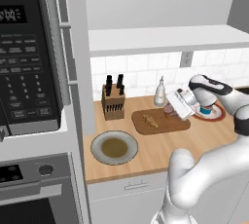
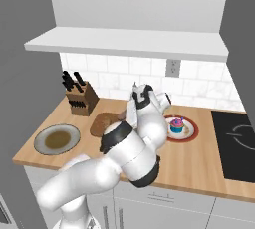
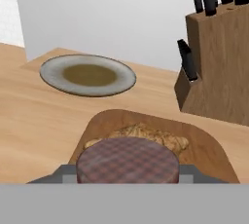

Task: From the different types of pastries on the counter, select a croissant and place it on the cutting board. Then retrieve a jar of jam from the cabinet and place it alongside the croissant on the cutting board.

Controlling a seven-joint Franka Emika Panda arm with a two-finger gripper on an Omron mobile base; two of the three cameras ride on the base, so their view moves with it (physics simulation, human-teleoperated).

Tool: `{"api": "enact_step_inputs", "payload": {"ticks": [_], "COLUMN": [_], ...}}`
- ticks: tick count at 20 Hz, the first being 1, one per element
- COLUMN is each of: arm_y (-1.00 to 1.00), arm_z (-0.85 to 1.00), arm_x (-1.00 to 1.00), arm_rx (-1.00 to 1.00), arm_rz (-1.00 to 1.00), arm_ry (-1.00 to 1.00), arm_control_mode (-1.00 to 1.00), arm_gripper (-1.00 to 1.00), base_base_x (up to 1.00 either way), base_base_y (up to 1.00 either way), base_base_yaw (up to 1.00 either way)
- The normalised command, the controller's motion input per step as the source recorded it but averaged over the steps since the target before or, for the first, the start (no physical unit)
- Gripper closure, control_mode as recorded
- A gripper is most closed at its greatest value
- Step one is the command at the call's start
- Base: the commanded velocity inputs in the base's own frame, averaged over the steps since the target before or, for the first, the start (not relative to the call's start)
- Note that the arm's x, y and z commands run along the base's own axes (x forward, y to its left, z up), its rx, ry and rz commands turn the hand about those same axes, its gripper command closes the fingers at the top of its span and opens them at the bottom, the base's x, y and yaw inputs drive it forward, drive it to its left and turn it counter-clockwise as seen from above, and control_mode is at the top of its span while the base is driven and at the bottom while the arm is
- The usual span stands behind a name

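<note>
Left to right on the counter: a grey plate near the front edge, a knife block at the back wall, then the cutting board with the croissant lying on it. The gripper hovered at the board's right end, its fingers clamped on the jar just short of the croissant. Step in hand, as judged: the jam placement. Next move calls for lowering the jar onto bare board beside the croissant, then letting go.

Cutting board smooth wood; counter wood-grain; plate matt grey rim.
</note>
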Motion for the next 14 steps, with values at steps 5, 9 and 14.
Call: {"api": "enact_step_inputs", "payload": {"ticks": [5,9,14], "arm_y": [0.00,0.00,0.04], "arm_z": [-0.02,-0.38,-0.08], "arm_x": [0.20,0.18,0.33], "arm_rx": [0.00,0.00,0.00], "arm_rz": [0.00,0.00,0.00], "arm_ry": [0.00,0.00,0.00], "arm_control_mode": [-1.00,-1.00,-1.00], "arm_gripper": [1.00,1.00,1.00], "base_base_x": [0.00,0.00,0.00], "base_base_y": [0.00,0.00,0.00], "base_base_yaw": [0.00,0.00,0.00]}}
